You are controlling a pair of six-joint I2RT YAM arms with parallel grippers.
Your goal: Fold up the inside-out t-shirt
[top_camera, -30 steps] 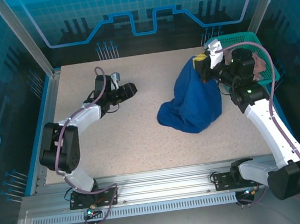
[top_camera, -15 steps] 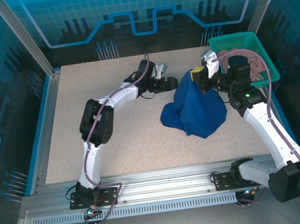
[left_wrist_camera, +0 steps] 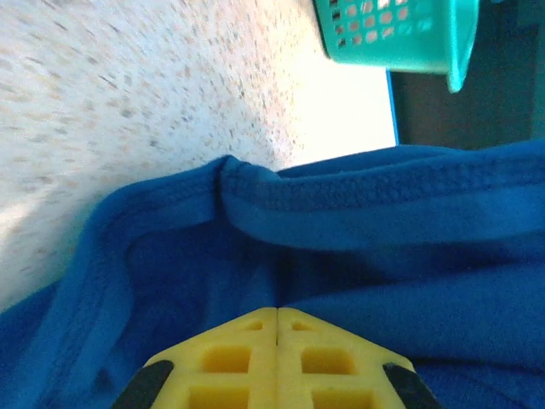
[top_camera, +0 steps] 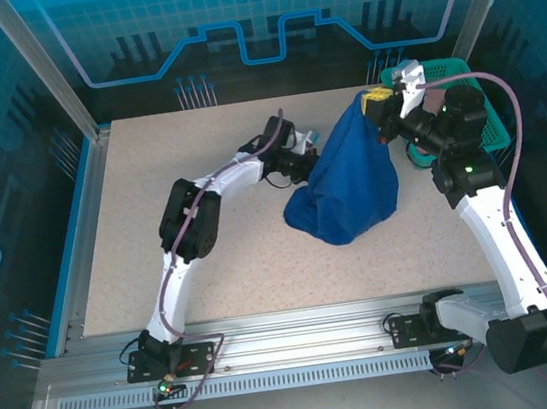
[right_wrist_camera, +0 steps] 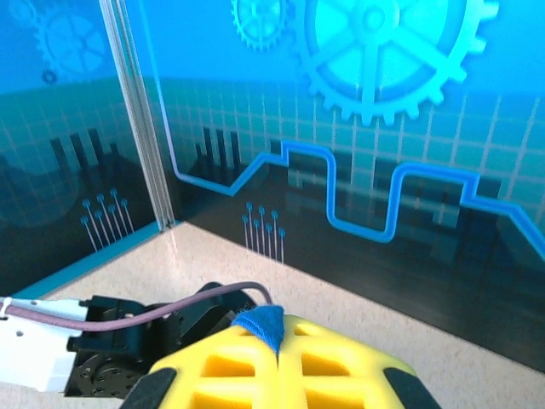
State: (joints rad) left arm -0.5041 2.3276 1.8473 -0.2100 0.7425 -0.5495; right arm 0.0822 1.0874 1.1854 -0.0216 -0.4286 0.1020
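**Both pincers closed on the shirt**

The right pincer (top_camera: 374, 109) is closed on a blue corner. From it the inside-out t-shirt (top_camera: 347, 190) hangs down to the desk (top_camera: 211, 263), sloping toward the near left. The left pincer (left_wrist_camera: 278, 319), its fingers together, seems to pinch the left edge.
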